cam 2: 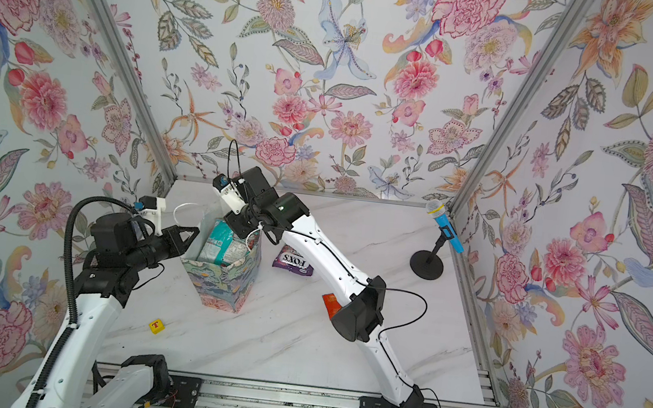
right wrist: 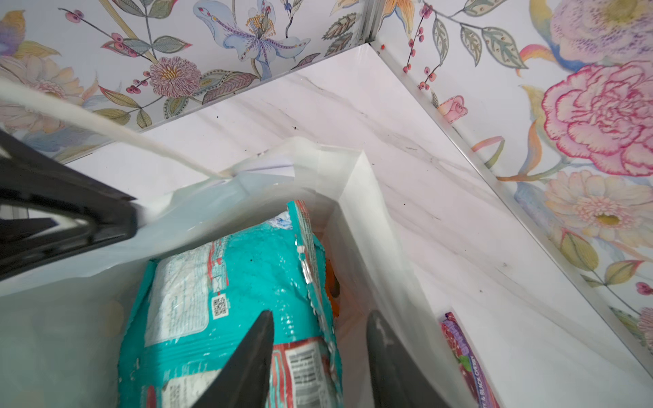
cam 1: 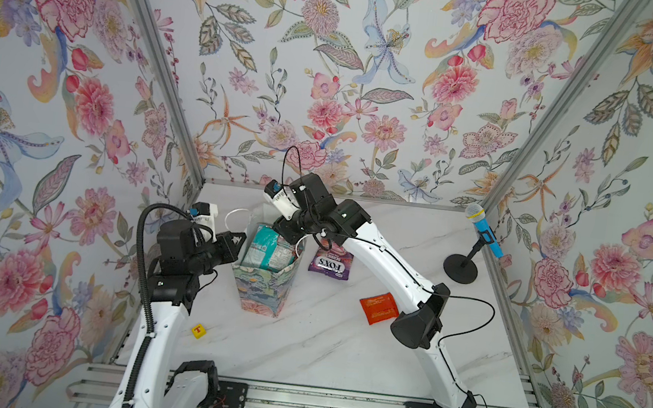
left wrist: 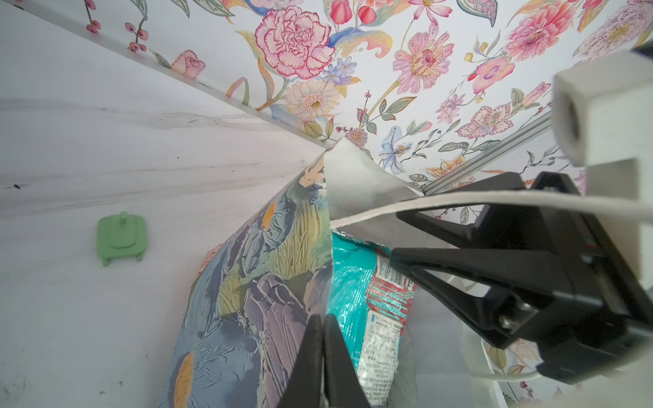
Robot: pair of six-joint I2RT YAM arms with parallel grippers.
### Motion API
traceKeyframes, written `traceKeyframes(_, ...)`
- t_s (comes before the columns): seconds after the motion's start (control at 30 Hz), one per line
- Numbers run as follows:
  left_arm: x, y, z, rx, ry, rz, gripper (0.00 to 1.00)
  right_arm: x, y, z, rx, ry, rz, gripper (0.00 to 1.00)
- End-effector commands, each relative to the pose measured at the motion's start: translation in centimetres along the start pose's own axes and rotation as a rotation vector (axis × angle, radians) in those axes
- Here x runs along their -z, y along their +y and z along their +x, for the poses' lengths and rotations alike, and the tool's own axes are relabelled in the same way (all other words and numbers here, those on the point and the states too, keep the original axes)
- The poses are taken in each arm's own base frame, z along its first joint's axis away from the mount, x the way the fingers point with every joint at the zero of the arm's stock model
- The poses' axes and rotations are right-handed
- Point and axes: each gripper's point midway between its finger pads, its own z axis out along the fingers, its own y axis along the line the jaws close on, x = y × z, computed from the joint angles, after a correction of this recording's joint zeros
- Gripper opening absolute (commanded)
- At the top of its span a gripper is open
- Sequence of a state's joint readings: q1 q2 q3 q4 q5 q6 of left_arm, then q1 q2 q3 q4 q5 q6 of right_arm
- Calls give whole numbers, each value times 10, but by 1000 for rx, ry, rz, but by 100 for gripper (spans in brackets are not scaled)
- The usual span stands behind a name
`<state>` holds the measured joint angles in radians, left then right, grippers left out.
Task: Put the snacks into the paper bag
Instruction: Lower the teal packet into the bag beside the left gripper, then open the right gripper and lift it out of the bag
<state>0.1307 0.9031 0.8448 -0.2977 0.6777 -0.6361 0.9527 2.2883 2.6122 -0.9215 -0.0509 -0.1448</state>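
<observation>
Both top views hide the tips of the right gripper (right wrist: 319, 314) under its wrist. The right wrist view shows its jaws partly apart, gripping nothing, over a teal glossy packet (right wrist: 247, 268) inside the upright flowered paper bag (cam 1: 260, 289). The left gripper (left wrist: 323, 319) pinches the bag's wall. A purple FOX'S packet (cam 1: 328, 264) and a red-orange sachet (cam 1: 378, 308) lie on the marble counter (cam 1: 320, 351) beside the bag.

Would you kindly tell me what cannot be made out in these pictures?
- Contents below the teal packet: hidden by it and the walls of the paper bag, in every view.
- Orange sachet: mostly behind the right arm's elbow in a top view; print too small to read.
- Purple packet: cut off by the right wrist view's edge.
- Right gripper: tips hidden under its own wrist in both top views.
</observation>
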Motion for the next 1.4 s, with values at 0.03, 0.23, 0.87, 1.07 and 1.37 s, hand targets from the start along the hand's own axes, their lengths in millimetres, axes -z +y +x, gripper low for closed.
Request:
traceKeyframes(0.03, 4, -15, -10, -48, -27, 53, 5, 36, 16, -17, 34, -50, 3, 45)
traceKeyframes(0.23, 5, -15, -10, -48, -28, 55, 5, 9, 21, 11, 34, 38, 0, 44)
traceKeyframes(0.87, 5, -14, -9, -49, -26, 48, 5, -58, 17, 58, -79, 158, -81, 42)
traceKeyframes(1.07, 5, -14, -9, -51, -24, 48, 5, -42, 12, 37, -113, 97, -98, 44)
traceKeyframes(1.37, 5, -15, -9, -53, -27, 51, 5, 33, -8, -24, -159, -98, -84, 48)
